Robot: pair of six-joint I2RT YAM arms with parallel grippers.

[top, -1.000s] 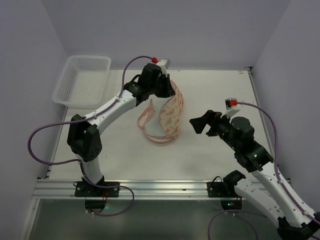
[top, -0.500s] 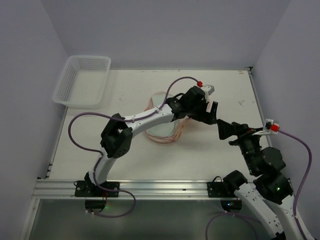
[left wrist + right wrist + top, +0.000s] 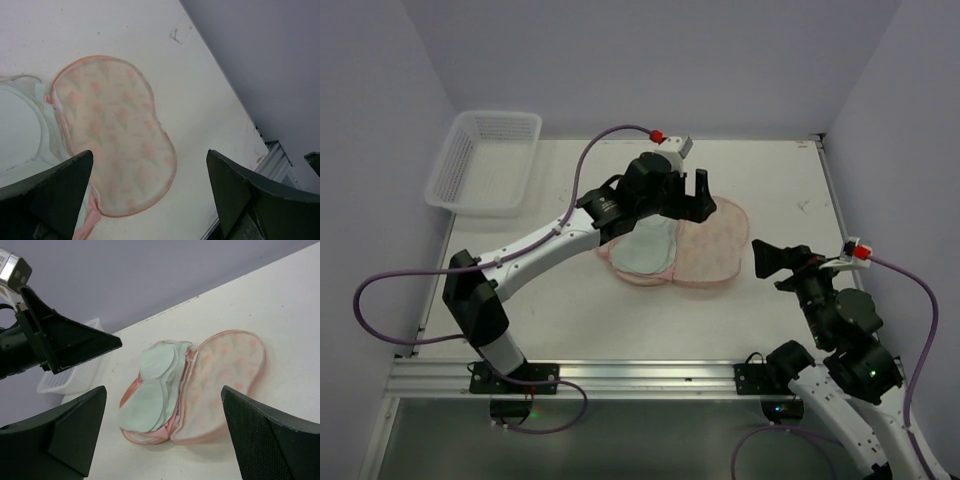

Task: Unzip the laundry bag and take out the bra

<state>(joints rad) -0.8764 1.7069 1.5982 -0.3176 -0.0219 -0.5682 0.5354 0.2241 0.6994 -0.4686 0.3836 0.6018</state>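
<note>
The laundry bag point(image 3: 712, 245) lies unzipped and spread flat mid-table, its printed flap point(image 3: 115, 135) folded out to the right point(image 3: 227, 375). In its left half rests the bra point(image 3: 645, 250), pale cup insides up point(image 3: 150, 390), with a salmon-pink edge showing. My left gripper point(image 3: 688, 198) hovers open well above the flap's far edge, holding nothing; in the left wrist view the flap lies between its spread fingers point(image 3: 150, 185). My right gripper point(image 3: 766, 260) stands open to the right of the bag, apart from it, and faces the bag point(image 3: 164, 405).
A white lattice basket point(image 3: 485, 160) sits at the table's far left corner and shows behind the left gripper point(image 3: 70, 380). The table's right edge and metal rail point(image 3: 277, 155) run past the flap. Bare tabletop surrounds the bag.
My left gripper, which held the bag's flap up, swung it over to the right, opened and let go. The bag now lies spread flat. My right gripper pulled back to the right.
</note>
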